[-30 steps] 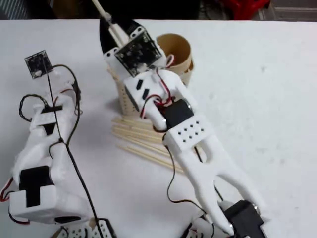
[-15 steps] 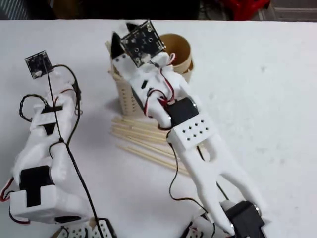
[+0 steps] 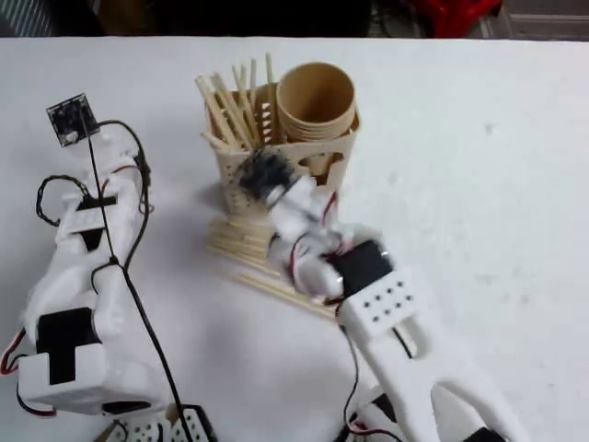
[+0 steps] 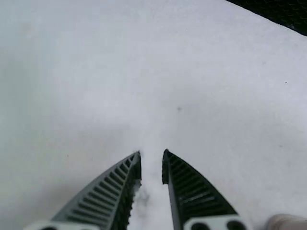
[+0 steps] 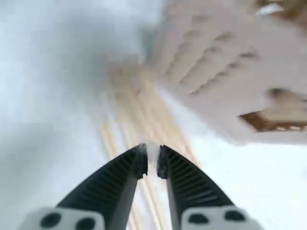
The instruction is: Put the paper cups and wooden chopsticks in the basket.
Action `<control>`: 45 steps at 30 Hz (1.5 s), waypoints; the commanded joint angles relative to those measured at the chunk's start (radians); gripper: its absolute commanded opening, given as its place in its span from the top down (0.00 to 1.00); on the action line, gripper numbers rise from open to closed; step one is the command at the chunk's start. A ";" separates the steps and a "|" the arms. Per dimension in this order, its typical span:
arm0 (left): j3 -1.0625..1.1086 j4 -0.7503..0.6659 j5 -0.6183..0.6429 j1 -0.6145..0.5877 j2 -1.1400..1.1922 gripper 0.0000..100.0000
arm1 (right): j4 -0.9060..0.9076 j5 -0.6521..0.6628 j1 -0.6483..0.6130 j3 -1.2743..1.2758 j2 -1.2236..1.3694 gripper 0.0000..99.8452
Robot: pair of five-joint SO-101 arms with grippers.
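The cups (image 3: 316,92) and upright chopsticks (image 3: 230,106) stand in the basket (image 3: 324,166), far centre. Loose chopsticks (image 3: 241,241) lie on the worktop (image 3: 479,184) just near it. The right tool (image 5: 152,163) hangs over them, almost together and empty, probably lining up a pick. The left tool (image 4: 151,165), likewise almost together, idles at left.

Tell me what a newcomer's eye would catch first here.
The basket toward the far side of the table, holding stacked paper cups and a sheaf of upright chopsticks. Just in front, loose chopsticks lie on the table, the right hand above them.
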 commanded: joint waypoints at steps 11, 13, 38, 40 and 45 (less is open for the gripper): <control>-0.048 0.008 -0.009 -0.012 -0.007 0.91 | -0.257 0.264 -0.077 0.218 0.260 0.85; -0.048 0.008 -0.009 -0.012 -0.007 0.91 | -0.263 0.267 -0.073 0.218 0.282 0.82; -0.044 0.008 -0.009 -0.012 -0.007 0.91 | -0.289 0.258 -0.051 0.158 0.424 0.98; -0.044 0.008 -0.009 -0.012 -0.007 0.91 | -0.272 0.256 -0.036 0.164 0.375 0.98; -0.046 0.008 -0.009 -0.012 -0.007 0.91 | -0.255 0.184 0.033 0.192 0.213 0.98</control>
